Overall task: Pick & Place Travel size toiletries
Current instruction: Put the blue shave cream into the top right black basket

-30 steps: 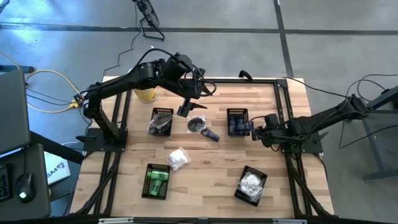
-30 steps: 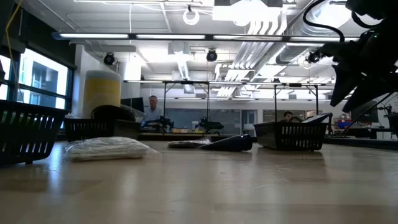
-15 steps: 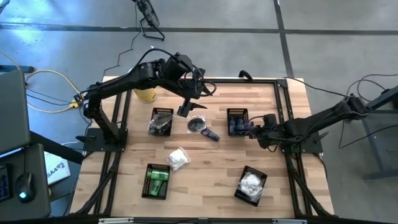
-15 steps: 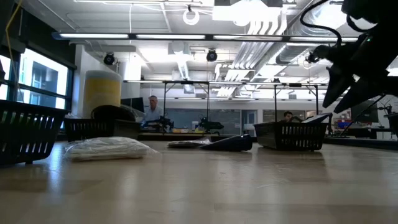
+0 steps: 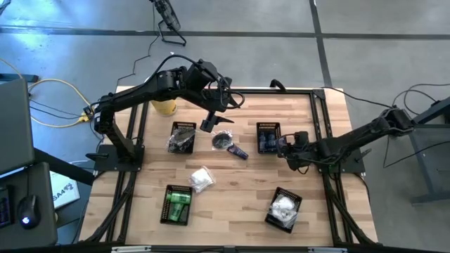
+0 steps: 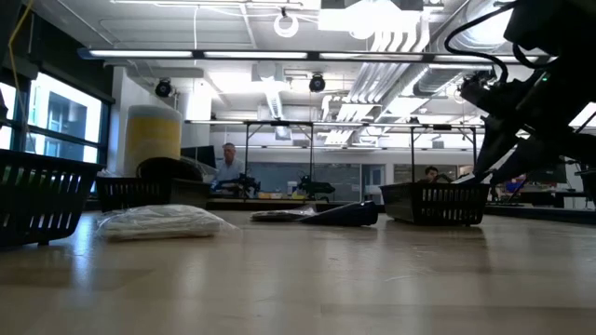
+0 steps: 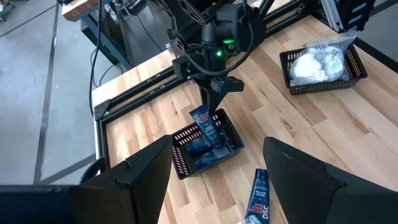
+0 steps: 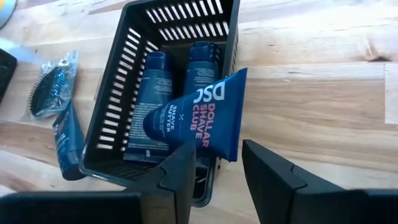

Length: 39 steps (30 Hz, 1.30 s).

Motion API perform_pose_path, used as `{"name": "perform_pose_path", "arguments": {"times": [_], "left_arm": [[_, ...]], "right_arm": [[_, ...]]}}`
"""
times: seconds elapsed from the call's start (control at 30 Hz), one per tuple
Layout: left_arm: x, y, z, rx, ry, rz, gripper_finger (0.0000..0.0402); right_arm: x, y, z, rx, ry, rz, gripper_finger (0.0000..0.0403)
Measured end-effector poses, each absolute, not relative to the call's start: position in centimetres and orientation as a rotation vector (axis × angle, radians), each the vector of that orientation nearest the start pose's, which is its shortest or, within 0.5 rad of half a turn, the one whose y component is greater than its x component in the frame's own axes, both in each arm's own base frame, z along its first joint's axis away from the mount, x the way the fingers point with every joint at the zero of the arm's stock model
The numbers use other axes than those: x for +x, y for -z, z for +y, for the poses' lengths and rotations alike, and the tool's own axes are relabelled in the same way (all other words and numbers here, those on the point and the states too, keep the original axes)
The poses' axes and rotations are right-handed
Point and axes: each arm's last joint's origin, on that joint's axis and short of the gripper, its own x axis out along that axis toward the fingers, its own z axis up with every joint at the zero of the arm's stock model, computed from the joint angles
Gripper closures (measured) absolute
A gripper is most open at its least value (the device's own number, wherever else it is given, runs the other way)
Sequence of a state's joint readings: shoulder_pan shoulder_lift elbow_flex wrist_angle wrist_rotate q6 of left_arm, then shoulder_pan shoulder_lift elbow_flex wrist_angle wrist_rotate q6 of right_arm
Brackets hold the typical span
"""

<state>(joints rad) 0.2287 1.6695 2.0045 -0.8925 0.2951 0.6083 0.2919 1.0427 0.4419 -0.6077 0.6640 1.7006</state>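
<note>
Seen only from the right wrist: right gripper point(image 8: 214, 171) open at 1 dark blue tube point(image 8: 200, 118), tilted over the rim of a black basket point(image 8: 118, 124) with 2 more tubes inside. From above: left gripper point(image 5: 208, 125) parted wide, holding nothing, above the silvery packet point(image 5: 222, 140); another tube point(image 5: 238, 152) loose beside it.

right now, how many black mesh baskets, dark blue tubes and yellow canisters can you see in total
black mesh baskets: 4
dark blue plastic tubes: 4
tall yellow canister: 1
total: 9
</note>
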Motion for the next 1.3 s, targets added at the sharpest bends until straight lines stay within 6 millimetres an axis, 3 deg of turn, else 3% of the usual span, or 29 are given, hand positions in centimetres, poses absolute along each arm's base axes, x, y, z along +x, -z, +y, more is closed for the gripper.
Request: {"name": "perform_pose_path", "arguments": {"times": [0.2, 0.7, 1.07, 1.3], "left_arm": [[33.2, -45.3, 6.9, 0.45, 0.223, 0.499, 0.0156], [33.2, -45.3, 6.9, 0.45, 0.223, 0.499, 0.0156], [33.2, -45.3, 6.9, 0.45, 0.223, 0.498, 0.0156], [33.2, -45.3, 6.9, 0.449, 0.223, 0.499, 0.0156]], "right_arm": [[15.4, -15.9, 2.7, 0.953, 1.053, 0.457, 0.0285], [15.7, -16.1, 2.7, 0.903, 1.038, 0.422, 0.0394], [16.6, -17.8, 2.9, 0.912, 0.882, 0.322, 0.0398], [16.6, -19.8, 2.7, 0.737, 0.824, 0.199, 0.0399]]}}
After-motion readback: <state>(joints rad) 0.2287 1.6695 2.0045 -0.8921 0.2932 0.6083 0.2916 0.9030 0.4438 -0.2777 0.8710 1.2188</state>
